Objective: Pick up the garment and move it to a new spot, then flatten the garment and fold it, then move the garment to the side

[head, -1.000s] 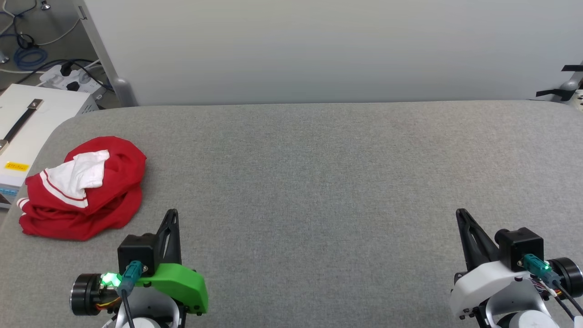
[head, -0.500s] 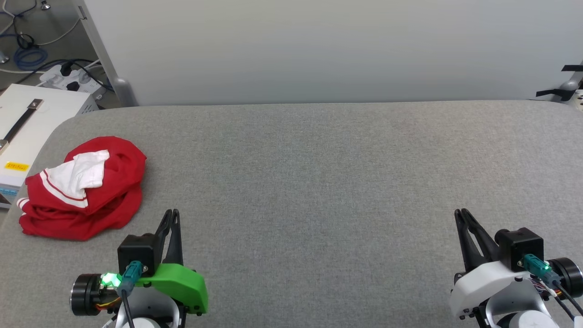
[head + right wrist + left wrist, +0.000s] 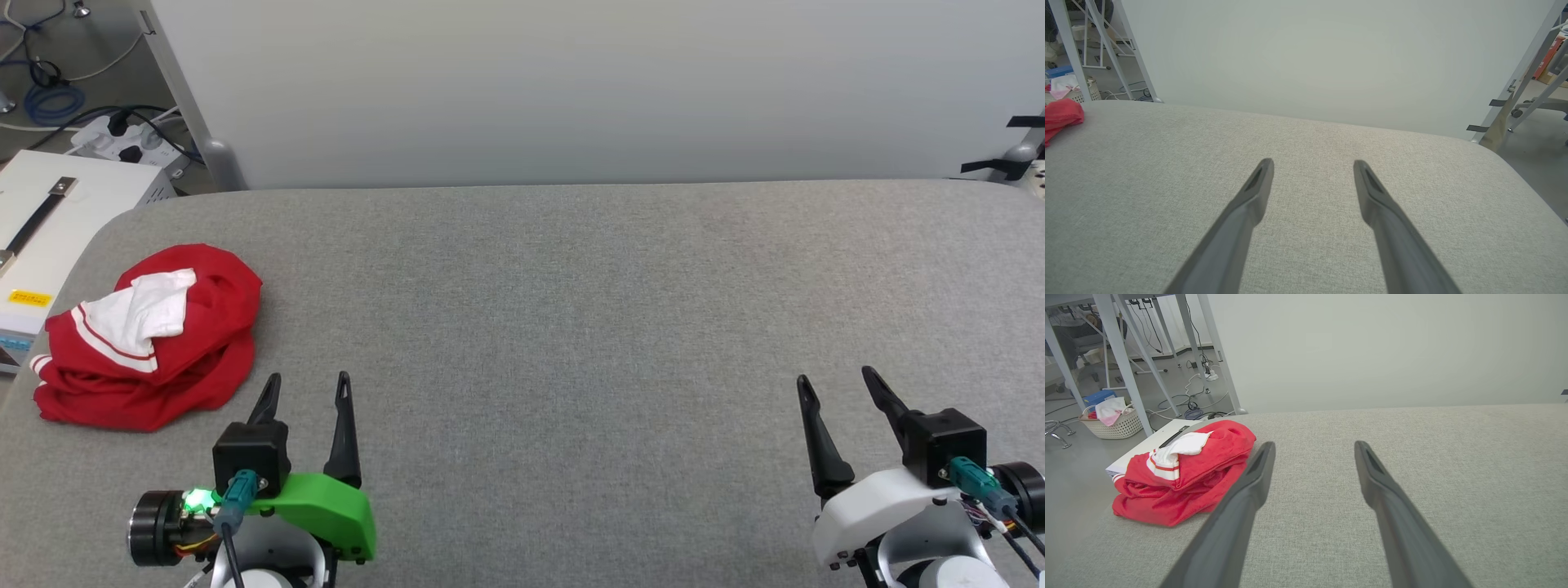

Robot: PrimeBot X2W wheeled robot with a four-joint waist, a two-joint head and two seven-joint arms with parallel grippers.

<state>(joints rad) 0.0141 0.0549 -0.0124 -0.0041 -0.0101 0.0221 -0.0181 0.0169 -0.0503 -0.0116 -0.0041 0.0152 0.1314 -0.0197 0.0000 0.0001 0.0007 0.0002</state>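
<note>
The garment (image 3: pixel 147 339), a red T-shirt with a white sleeve and striped trim, lies crumpled in a heap at the left end of the grey table (image 3: pixel 571 310). It also lies left of the fingers in the left wrist view (image 3: pixel 1184 473), and its red edge peeks in at the far left of the right wrist view (image 3: pixel 1061 116). My left gripper (image 3: pixel 308 380) stands open just right of and nearer than the heap, holding nothing (image 3: pixel 1312 447). At the lower right my right gripper (image 3: pixel 837 377) is open and empty (image 3: pixel 1312 163).
A white box (image 3: pixel 49 237) with a black handle stands off the table's left edge. Power strips and cables (image 3: pixel 122 139) lie on the floor beyond it. A pale wall panel (image 3: pixel 571 90) backs the table. A laundry basket (image 3: pixel 1112 420) sits on the floor among table legs.
Both grippers have gone from shut to open, fingers spread apart. The arms and the garment stay where they were.
</note>
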